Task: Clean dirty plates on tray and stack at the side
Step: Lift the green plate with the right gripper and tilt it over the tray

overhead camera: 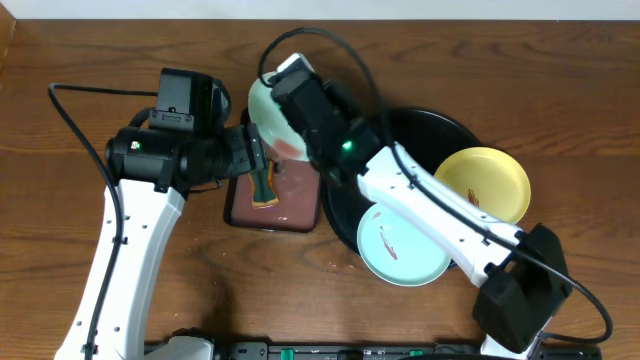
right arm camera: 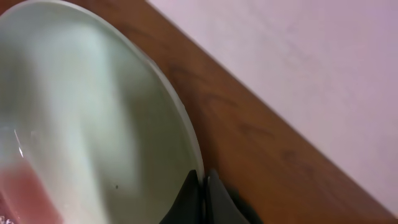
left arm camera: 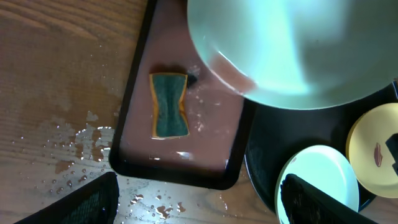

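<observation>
Wiping a plate is the step in hand. The right gripper (right arm camera: 202,186) pinches the rim of a tilted, smeared mint plate (overhead camera: 265,105). The left gripper (left arm camera: 199,198), spread and empty, hangs above the sponge (left arm camera: 169,104) in the brown tray (left arm camera: 134,81) and must grasp it next, though the held plate overhangs just ahead. To its right, a yellow plate (overhead camera: 485,183) and second mint plate (overhead camera: 403,243) wait on the black tray (overhead camera: 430,125).

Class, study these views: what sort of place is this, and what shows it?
Probably a robotics lab bench staged for dishwashing, not a kitchen: robot arms at a wooden table, a sponge in a wet brown tray, smeared plates on a black tray.
</observation>
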